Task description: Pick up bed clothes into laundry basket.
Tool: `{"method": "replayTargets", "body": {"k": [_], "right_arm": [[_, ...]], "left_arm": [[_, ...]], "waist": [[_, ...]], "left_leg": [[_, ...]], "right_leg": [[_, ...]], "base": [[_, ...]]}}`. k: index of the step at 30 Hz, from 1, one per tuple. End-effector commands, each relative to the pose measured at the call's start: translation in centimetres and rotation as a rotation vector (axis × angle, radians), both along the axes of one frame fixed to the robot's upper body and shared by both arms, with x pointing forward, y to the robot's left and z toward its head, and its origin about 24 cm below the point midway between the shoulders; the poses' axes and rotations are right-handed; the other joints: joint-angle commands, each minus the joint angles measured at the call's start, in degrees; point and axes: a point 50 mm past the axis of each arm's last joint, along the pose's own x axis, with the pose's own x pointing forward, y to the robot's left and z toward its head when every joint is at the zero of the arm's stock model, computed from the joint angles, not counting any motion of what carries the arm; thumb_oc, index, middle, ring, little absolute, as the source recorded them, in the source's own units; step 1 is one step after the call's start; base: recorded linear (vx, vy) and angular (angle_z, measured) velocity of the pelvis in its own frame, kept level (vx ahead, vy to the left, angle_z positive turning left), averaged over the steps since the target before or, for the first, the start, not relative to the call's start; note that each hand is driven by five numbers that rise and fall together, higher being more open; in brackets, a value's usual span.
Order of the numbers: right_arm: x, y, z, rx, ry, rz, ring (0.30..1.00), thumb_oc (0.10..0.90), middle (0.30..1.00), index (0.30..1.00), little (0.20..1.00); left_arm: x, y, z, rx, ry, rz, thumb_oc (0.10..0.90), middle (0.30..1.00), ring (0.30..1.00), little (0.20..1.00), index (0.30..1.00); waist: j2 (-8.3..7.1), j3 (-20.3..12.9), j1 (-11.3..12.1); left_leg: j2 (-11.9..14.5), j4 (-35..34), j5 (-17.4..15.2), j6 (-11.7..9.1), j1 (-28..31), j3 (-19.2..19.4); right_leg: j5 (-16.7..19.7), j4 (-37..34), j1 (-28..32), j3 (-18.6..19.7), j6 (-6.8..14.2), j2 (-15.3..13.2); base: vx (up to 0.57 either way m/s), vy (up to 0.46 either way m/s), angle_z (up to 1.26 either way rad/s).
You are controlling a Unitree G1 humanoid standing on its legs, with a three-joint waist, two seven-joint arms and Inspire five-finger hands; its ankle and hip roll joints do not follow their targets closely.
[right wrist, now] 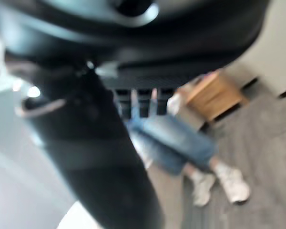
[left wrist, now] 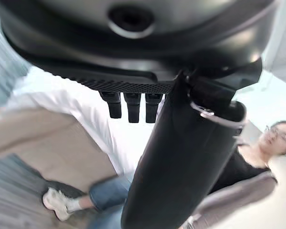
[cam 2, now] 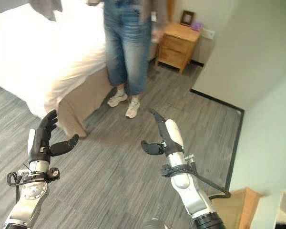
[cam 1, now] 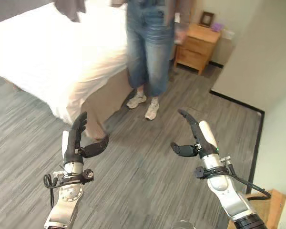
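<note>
Grey garment [cam 1: 70, 8] hangs downward over bed [cam 1: 47, 57]; left hand [cam 1: 76, 138], right hand [cam 1: 195, 138] spread, empty.

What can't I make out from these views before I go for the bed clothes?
- Grey garment over the bed: cut off by the left eye view's top edge.
- Bed's far side: cut off by the eye views' edges.
- Items on the nightstand: too small.
- Right wrist view: blurred, with the right hand across it.
- Left hand: open, holding nothing.
</note>
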Motion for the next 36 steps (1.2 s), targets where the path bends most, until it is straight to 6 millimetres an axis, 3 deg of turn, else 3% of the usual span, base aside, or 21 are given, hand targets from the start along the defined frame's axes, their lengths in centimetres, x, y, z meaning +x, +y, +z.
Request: {"method": "replayTargets", "body": {"k": [1, 2, 5, 9, 12, 13, 15, 16, 18, 19, 20, 21, 22, 24, 25, 26, 27, 30, 31, 33, 36], "right_arm": [[0.8, 1.5, 4.0, 0.048, -0.198, 0.063, 0.900, 0.800, 0.900, 0.900, 0.900], [1.0, 1.6, 4.3, 0.060, -0.210, 0.062, 0.900, 0.800, 0.900, 0.900, 0.900], [1.4, 2.4, 5.2, 0.077, -0.242, 0.089, 0.900, 0.800, 0.900, 0.900, 0.900], [1.9, 3.3, 5.9, 0.075, -0.264, 0.120, 0.900, 0.800, 0.900, 0.900, 0.900], [1.9, 3.6, 5.7, 0.066, -0.254, 0.131, 0.900, 0.800, 0.900, 0.900, 0.900], [1.5, 3.8, 5.3, 0.062, -0.239, 0.149, 0.900, 0.800, 0.900, 0.900, 0.900], [1.5, 4.0, 5.4, 0.064, -0.245, 0.164, 0.900, 0.800, 0.900, 0.900, 0.900], [1.5, 4.2, 5.5, 0.064, -0.245, 0.174, 0.900, 0.800, 0.900, 0.900, 0.900], [1.9, 4.4, 5.9, 0.046, -0.255, 0.188, 0.900, 0.800, 0.900, 0.900, 0.900], [2.0, 4.4, 6.3, 0.040, -0.270, 0.191, 0.900, 0.800, 0.900, 0.900, 0.900], [2.0, 4.4, 6.3, 0.040, -0.271, 0.191, 0.900, 0.800, 0.900, 0.900, 0.900], [2.2, 4.3, 6.7, 0.031, -0.282, 0.189, 0.900, 0.800, 0.900, 0.900, 0.900], [2.2, 4.2, 6.9, 0.022, -0.285, 0.188, 0.900, 0.800, 0.900, 0.900, 0.900], [2.3, 3.7, 6.8, -0.009, -0.280, 0.167, 0.900, 0.800, 0.900, 0.900, 0.900], [2.3, 3.7, 6.8, -0.010, -0.280, 0.166, 0.900, 0.800, 0.900, 0.900, 0.900], [2.3, 3.3, 6.8, -0.022, -0.281, 0.154, 0.900, 0.800, 0.900, 0.900, 0.900], [2.3, 2.8, 6.9, -0.041, -0.285, 0.139, 0.900, 0.800, 0.900, 0.900, 0.900], [2.3, 2.1, 7.1, -0.059, -0.286, 0.114, 0.900, 0.800, 0.900, 0.900, 0.900], [2.4, 1.7, 7.5, -0.055, -0.303, 0.089, 0.900, 0.800, 0.900, 0.900, 0.900], [2.3, 1.5, 7.9, -0.064, -0.320, 0.081, 0.900, 0.800, 0.900, 0.900, 0.900], [2.2, 1.7, 8.2, -0.058, -0.339, 0.079, 0.900, 0.800, 0.900, 0.900, 0.900]], "left_arm": [[2.1, -0.3, 6.0, 0.036, -0.300, -0.070, 0.800, 0.900, 0.900, 0.900, 0.900], [2.5, -0.7, 6.1, 0.038, -0.303, -0.092, 0.800, 0.900, 0.900, 0.900, 0.900], [2.8, -1.0, 6.3, 0.044, -0.304, -0.107, 0.800, 0.900, 0.900, 0.900, 0.900], [3.4, -1.4, 6.8, 0.034, -0.327, -0.113, 0.800, 0.900, 0.900, 0.900, 0.900], [3.9, -1.9, 7.2, 0.043, -0.340, -0.125, 0.800, 0.900, 0.900, 0.900, 0.900], [3.7, -1.9, 6.8, 0.060, -0.320, -0.128, 0.800, 0.900, 0.900, 0.900, 0.900], [3.5, -1.8, 6.5, 0.049, -0.312, -0.124, 0.800, 0.900, 0.900, 0.900, 0.900], [3.4, -1.8, 6.3, 0.043, -0.304, -0.124, 0.800, 0.900, 0.900, 0.900, 0.900], [3.4, -1.4, 6.1, 0.036, -0.290, -0.119, 0.800, 0.900, 0.900, 0.900, 0.900], [3.3, -1.2, 6.0, 0.026, -0.288, -0.110, 0.800, 0.900, 0.900, 0.900, 0.900], [3.3, -1.2, 6.1, 0.026, -0.289, -0.110, 0.800, 0.900, 0.900, 0.900, 0.900], [3.1, -0.7, 5.5, 0.023, -0.259, -0.092, 0.800, 0.900, 0.900, 0.900, 0.900], [3.0, -0.6, 5.3, 0.023, -0.252, -0.089, 0.800, 0.900, 0.900, 0.900, 0.900], [2.7, 0.0, 4.8, 0.028, -0.222, -0.069, 0.800, 0.900, 0.900, 0.900, 0.900], [2.7, 0.0, 4.8, 0.027, -0.221, -0.070, 0.800, 0.900, 0.900, 0.900, 0.900], [2.5, 0.2, 4.6, 0.031, -0.211, -0.065, 0.800, 0.900, 0.900, 0.900, 0.900], [2.1, 0.5, 4.4, 0.037, -0.197, -0.053, 0.800, 0.900, 0.900, 0.900, 0.900], [1.6, 0.8, 3.8, 0.036, -0.168, -0.030, 0.800, 0.900, 0.900, 0.900, 0.900], [1.7, 0.8, 3.9, 0.033, -0.170, -0.036, 0.800, 0.900, 0.900, 0.900, 0.900], [1.5, 1.0, 3.8, 0.049, -0.156, -0.038, 0.800, 0.900, 0.900, 0.900, 0.900], [1.5, 1.4, 3.9, 0.083, -0.147, -0.029, 0.800, 0.900, 0.900, 0.900, 0.900]], "waist": [[-2.14, -0.55, -3.91], [-2.29, -0.57, -3.67], [-2.93, -1.08, -3.27], [-3.22, 0.17, -4.60], [-3.77, 0.64, -6.14], [-3.89, -0.07, -7.02], [-3.17, -0.24, -6.99], [-2.89, -0.31, -7.02], [-4.26, 0.19, -5.63], [-5.04, 0.13, -5.10], [-5.03, 0.25, -5.11], [-7.68, 0.88, -3.26], [-8.50, 1.18, -2.76], [-8.72, 1.66, -1.12], [-8.66, 1.61, -0.97], [-8.23, 1.61, -0.40], [-6.95, 1.29, 0.72], [-5.88, 0.21, 2.89], [-5.90, -0.31, 3.79], [-5.49, -1.08, 3.41], [-6.30, -2.42, 3.27]], "left_leg": [[-0.11, -1.31, -5.63, -0.97, 1.96, -10.90], [-1.91, -1.44, -5.93, -0.50, 0.98, -14.74], [-3.58, -1.44, -6.96, -0.42, 1.19, -16.89], [-4.81, -1.44, -9.96, -0.93, 4.85, -20.91], [-4.96, -1.44, -12.52, -1.54, 8.19, -23.49], [-4.41, -1.08, -14.09, -2.15, 10.79, -24.15], [-2.73, 5.12, -11.08, -3.88, 10.32, -23.76], [-1.11, 10.76, -7.56, -5.60, 8.57, -23.42], [1.61, 25.47, 1.49, -8.05, 2.05, -22.72], [1.98, 30.98, 3.66, -8.48, 0.13, -22.25], [2.15, 31.76, 3.48, -8.58, -0.31, -22.41], [3.64, 42.21, 3.59, -7.50, -5.96, -19.69], [4.97, 43.08, 3.37, -7.12, -8.69, -17.86], [8.10, 40.02, 1.59, -6.57, -13.71, -14.50], [8.16, 40.10, 1.30, -6.59, -13.57, -14.36], [7.91, 35.60, 1.08, -6.15, -14.96, -13.36], [6.09, 23.60, 0.84, -5.38, -17.47, -11.29], [3.18, 5.54, 5.84, -5.16, -18.05, -10.50], [3.19, 2.52, 7.07, -5.14, -18.79, -12.09], [3.10, 0.09, 8.45, -4.71, -16.62, -12.20], [2.00, -0.76, 7.47, -3.30, -13.34, -10.99]], "right_leg": [[1.06, -15.09, -0.85, 16.65, -0.85, 13.64], [0.21, -18.53, 0.39, 20.05, -2.24, 15.54], [2.09, -24.03, 0.03, 18.89, -3.04, 15.93], [6.01, -27.24, -5.94, 16.41, -2.54, 18.02], [7.09, -27.34, -7.73, 17.55, -2.40, 18.29], [6.70, -26.82, -6.00, 18.50, -3.66, 18.68], [5.95, -25.67, -4.60, 17.49, -4.89, 18.89], [5.57, -26.18, -2.71, 16.67, -5.99, 19.44], [5.01, -28.14, 1.62, 16.03, -8.56, 19.37], [4.36, -29.15, 3.13, 15.99, -9.36, 19.25], [4.49, -29.29, 3.14, 15.95, -9.47, 19.38], [3.52, -31.49, 7.00, 16.70, -10.75, 18.20], [3.16, -31.84, 8.33, 17.03, -10.81, 17.36], [2.18, -33.21, 10.99, 17.67, -10.17, 16.95], [2.15, -33.45, 11.16, 17.77, -10.10, 16.97], [1.56, -33.96, 12.14, 18.07, -9.66, 17.19], [0.08, -34.72, 13.91, 18.67, -8.40, 18.03], [-3.27, -34.73, 17.50, 19.94, -6.92, 17.92], [-4.25, -34.73, 19.64, 20.47, -6.47, 17.64], [-4.19, -34.48, 20.60, 20.56, -6.12, 17.62], [-3.31, -29.09, 19.64, 21.07, -5.22, 17.07]], "base": [[0.22, 0.148, 1.87], [0.31, 0.098, 2.08], [0.27, -0.033, 1.43], [0.37, -0.016, 0.54], [0.37, -0.077, 0.83], [0.62, -0.175, 1.66], [0.39, -0.167, 1.00], [0.26, -0.204, 0.29], [0.30, -0.241, 0.25], [0.23, -0.163, -0.10], [0.39, -0.269, -0.59], [0.36, -0.233, -0.50], [0.50, -0.206, -0.30], [0.31, 0.018, -0.20], [0.26, 0.064, -0.50], [0.42, 0.183, -0.47], [0.55, 0.256, -0.44], [0.54, 0.248, -0.52], [0.43, 0.159, -0.62], [0.43, 0.202, -0.65], [0.29, 0.172, -0.09]]}}
